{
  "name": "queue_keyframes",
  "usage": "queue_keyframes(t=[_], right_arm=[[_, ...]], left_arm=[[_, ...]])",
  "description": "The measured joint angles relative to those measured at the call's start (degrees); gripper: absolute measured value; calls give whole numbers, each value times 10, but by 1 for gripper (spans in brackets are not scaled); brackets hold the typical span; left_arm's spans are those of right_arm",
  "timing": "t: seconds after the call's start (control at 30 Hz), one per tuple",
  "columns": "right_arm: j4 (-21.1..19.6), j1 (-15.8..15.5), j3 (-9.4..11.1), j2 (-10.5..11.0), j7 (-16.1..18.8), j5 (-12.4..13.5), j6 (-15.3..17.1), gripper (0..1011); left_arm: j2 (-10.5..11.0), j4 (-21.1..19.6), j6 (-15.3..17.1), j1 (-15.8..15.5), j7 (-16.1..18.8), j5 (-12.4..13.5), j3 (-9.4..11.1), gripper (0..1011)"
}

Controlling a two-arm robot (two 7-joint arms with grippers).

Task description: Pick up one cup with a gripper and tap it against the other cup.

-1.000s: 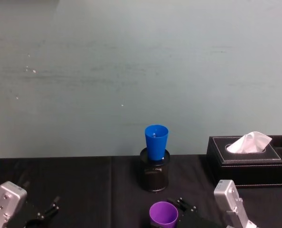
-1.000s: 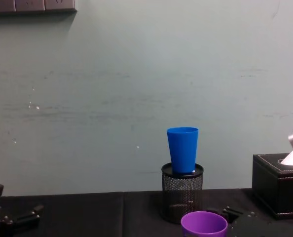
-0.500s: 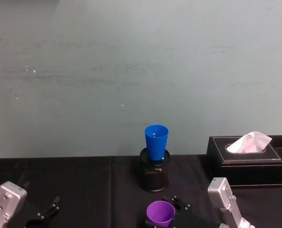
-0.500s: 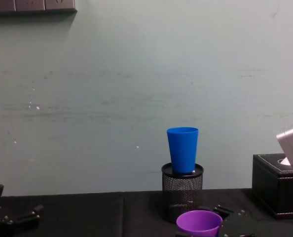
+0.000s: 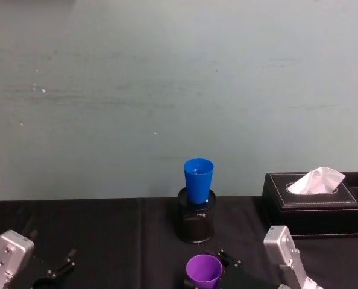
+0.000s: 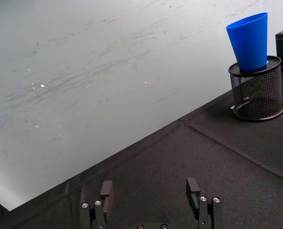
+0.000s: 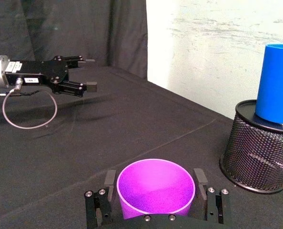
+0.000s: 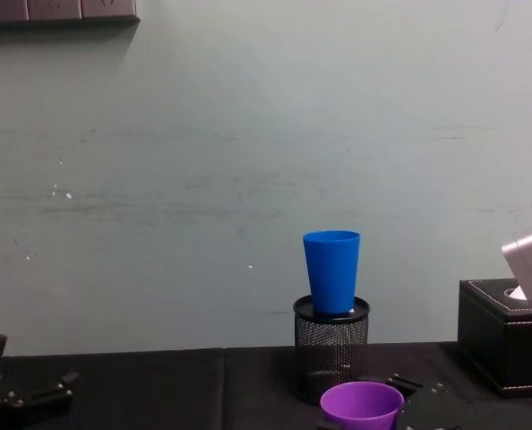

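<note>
The purple cup (image 7: 156, 188) stands upright between the fingers of my right gripper (image 7: 155, 179), which is open around its sides just below the rim. It shows low at the table's front in the head view (image 5: 204, 271) and the chest view (image 8: 362, 405). The blue cup (image 5: 198, 179) sits upright on the upturned black mesh pen holder (image 5: 196, 224), behind the purple cup and apart from it. My left gripper (image 6: 150, 191) is open and holds nothing, low over the table at the front left (image 5: 55, 272).
A black tissue box (image 5: 316, 201) with a white tissue stands at the back right. A black cloth (image 5: 106, 235) covers the table, and a pale wall rises right behind it. The left gripper's cable loop (image 7: 29, 112) hangs over the cloth.
My right gripper has pushed the purple cup a little to the left, then held nearly still. The left arm and the blue cup have not moved.
</note>
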Motion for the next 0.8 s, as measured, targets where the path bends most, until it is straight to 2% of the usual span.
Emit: queue_keyframes(t=[0.17,0.43,0.8], right_arm=[[0,0,0,0,0,0,0,982],[0,0,0,0,0,1,1,807],[0,0,0,0,0,1,1,755]], left_arm=[[0,0,0,0,0,0,0,1000],[0,0,0,0,0,0,0,1000],[0,0,0,0,0,0,0,1000]])
